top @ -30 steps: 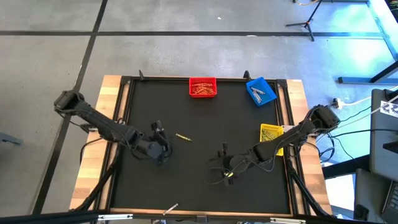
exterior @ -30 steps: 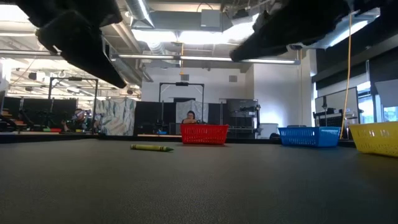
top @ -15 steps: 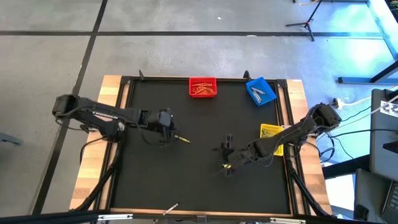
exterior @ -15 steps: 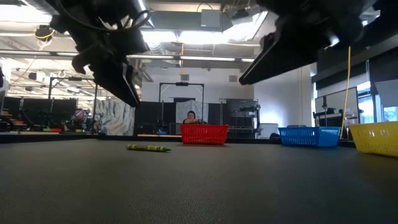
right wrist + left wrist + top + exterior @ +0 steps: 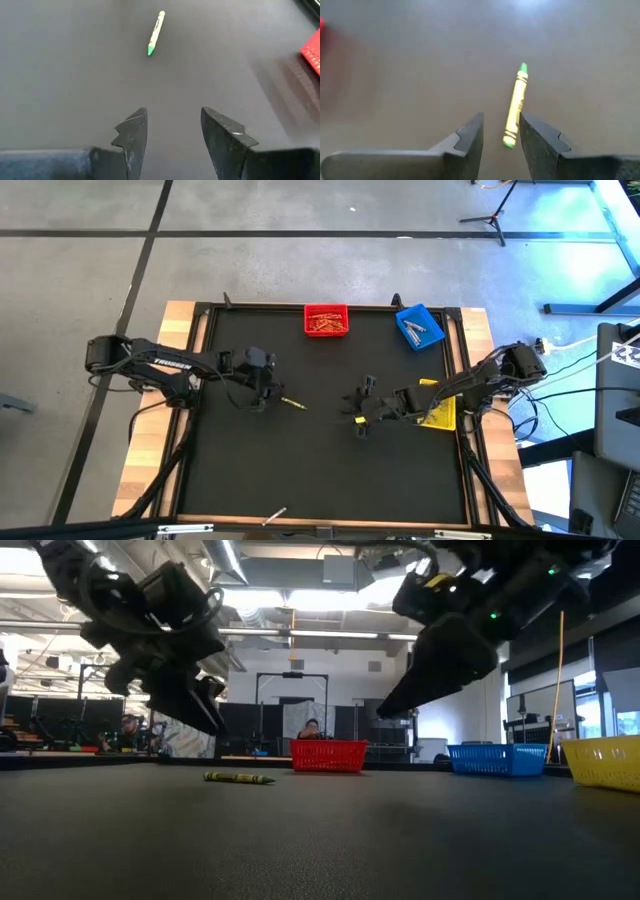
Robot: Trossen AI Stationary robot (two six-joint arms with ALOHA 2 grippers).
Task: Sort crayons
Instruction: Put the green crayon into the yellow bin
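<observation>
One yellow-green crayon (image 5: 293, 403) lies flat on the black mat, left of centre; it also shows as the crayon (image 5: 240, 778) in the low view. My left gripper (image 5: 501, 122) hovers open just left of it, slanting down. The crayon's (image 5: 516, 105) near end shows in the gap between the fingertips, untouched. My right gripper (image 5: 172, 117) hangs open over the mat's middle, to the crayon's (image 5: 156, 33) right, with nothing between its fingers. In the high view the left gripper (image 5: 262, 385) and the right gripper (image 5: 362, 415) stand on either side of the crayon.
A red bin (image 5: 326, 320) with crayons stands at the far edge. A blue bin (image 5: 420, 326) stands at the far right corner. A yellow bin (image 5: 437, 402) sits at the right edge, partly under my right arm. A pale stick (image 5: 275, 515) lies at the near edge.
My left gripper has swung toward the far edge, up beside the crayon, and has turned about its wrist and sunk a little. My right gripper has moved toward the far edge, over the mat's middle. Both have stayed open. The crayon has shifted slightly left and toward the near edge.
</observation>
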